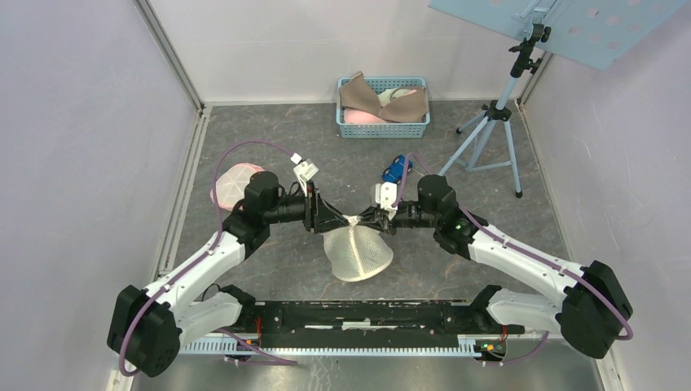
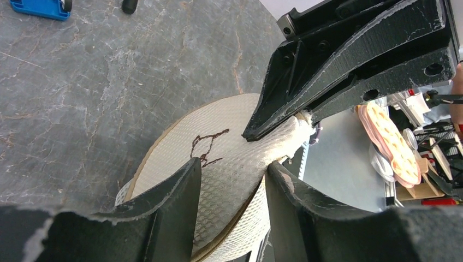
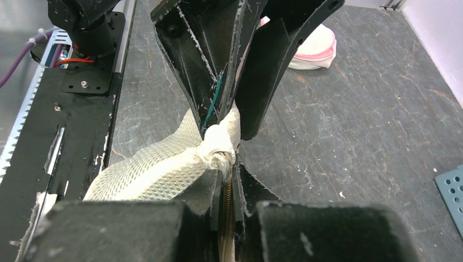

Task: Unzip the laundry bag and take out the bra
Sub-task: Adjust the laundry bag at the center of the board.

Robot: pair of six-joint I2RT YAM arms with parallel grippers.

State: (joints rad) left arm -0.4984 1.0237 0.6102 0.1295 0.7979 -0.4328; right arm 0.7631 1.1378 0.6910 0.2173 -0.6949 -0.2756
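Left fingers [image 2: 174,196], half-spread, straddle the laundry bag [image 1: 357,254]; right fingers [image 2: 338,71] pinch narrow, probably on the zip [image 3: 225,204] end. Tug now and bunched mesh could slip free.

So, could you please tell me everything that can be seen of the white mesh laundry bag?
The laundry bag is a rounded pouch of cream-white honeycomb mesh with a tan rim and a dark brown scribble on one face. Its top is bunched into a wad, pinched by the right gripper, with the left gripper's fingers still open at it; the body hangs below them. Whether its lower edge touches the table, I cannot tell.
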